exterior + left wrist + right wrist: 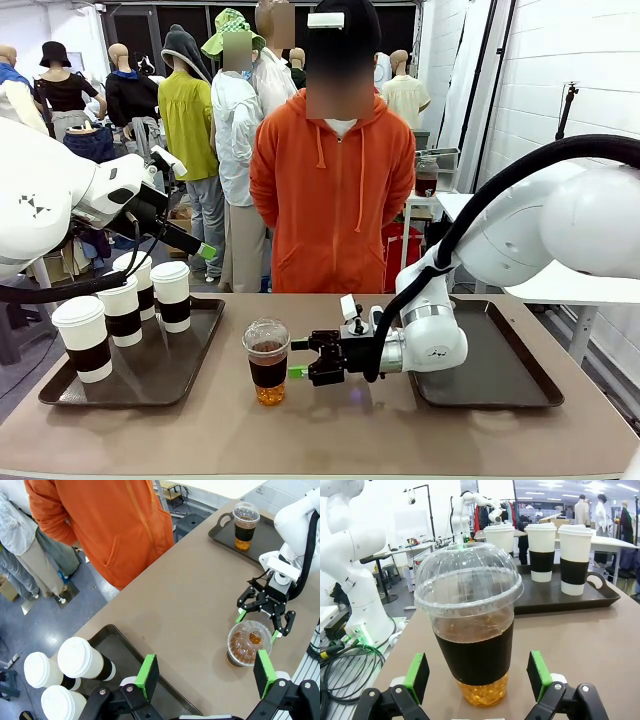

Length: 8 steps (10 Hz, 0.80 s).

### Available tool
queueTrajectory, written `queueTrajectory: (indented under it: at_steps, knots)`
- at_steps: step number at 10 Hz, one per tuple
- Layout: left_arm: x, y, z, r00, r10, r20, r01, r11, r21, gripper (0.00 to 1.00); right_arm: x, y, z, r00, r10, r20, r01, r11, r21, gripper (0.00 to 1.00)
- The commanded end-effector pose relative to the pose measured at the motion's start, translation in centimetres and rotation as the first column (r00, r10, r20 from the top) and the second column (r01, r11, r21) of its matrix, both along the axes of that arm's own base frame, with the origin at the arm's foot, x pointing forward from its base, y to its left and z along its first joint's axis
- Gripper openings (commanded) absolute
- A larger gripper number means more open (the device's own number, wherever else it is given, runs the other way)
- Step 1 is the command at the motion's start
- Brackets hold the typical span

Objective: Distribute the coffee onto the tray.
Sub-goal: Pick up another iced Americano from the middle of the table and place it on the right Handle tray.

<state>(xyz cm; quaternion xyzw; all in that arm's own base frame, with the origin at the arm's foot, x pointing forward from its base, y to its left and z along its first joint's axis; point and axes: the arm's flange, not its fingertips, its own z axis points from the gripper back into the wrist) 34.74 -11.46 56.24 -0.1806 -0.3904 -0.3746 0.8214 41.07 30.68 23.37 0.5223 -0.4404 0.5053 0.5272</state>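
On the table centre, clear cup (pixel 267 361) just ahead of open right gripper (pixel 312 358) fingers

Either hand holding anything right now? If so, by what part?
Nothing held. The right hand is open beside the clear dome-lidded cup on the table, pads pointing at its body but just short of it. The left hand is open and empty.

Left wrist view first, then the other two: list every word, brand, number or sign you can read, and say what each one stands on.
"ROBOTIQ": tiny white print on the black body of the right gripper, seen in the left wrist view; only just readable.
White paper cups and their dark sleeves: no print to read.
Clear dome-lidded cup: no label or writing.
Nothing else in these views is legible.
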Motion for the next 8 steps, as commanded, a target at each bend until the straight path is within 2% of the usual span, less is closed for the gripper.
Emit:
queueTrajectory:
  at_steps: [1, 8]
  knots:
    - [0.0, 0.1, -0.1, 1.000, -0.005, -0.007, 0.005, 1.000, -0.008, 1.00, 0.3, 1.4, -0.7, 1.000, -0.028, 0.004, 0.028, 1.000, -0.009, 1.00]
    - [0.0, 0.1, -0.1, 1.000, -0.005, -0.007, 0.005, 1.000, -0.008, 1.00, 0.9, 3.6, -1.0, 1.000, -0.002, 0.003, 0.002, 1.000, -0.017, 1.00]
